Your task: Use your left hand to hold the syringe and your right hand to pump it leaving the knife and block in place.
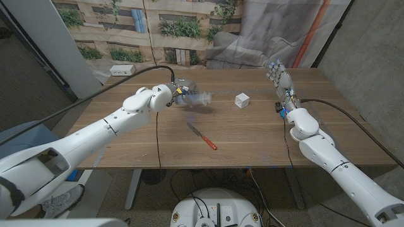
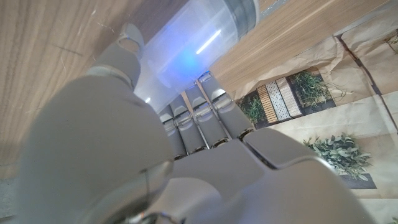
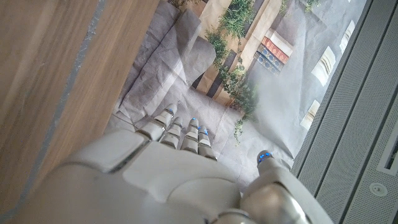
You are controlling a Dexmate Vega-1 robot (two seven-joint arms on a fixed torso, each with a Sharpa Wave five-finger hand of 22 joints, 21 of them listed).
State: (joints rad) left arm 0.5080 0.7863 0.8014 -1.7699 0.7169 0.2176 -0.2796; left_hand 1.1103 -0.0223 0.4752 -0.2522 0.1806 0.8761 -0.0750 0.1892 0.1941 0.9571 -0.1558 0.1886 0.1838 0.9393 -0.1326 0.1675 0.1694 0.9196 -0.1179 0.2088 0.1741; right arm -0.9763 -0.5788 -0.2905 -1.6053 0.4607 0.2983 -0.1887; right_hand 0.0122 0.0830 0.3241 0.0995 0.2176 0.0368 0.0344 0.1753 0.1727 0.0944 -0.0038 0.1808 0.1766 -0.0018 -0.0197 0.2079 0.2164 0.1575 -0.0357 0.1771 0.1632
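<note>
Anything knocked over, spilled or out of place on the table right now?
Nothing stands out. The red-handled knife lies flat mid-table, the white block sits upright beyond it, and the left hand grips the clear plastic syringe. No spill shows.

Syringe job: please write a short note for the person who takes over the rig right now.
Left hand: grips the clear plastic syringe, held just over the wooden table.
Right hand: open, holds nothing, at the table's right side, far from the syringe.
Red-handled knife lies mid-table; small white block stands behind it. Both look untouched.
Done: syringe held.
Left: lower the syringe to the table and release it.
</note>
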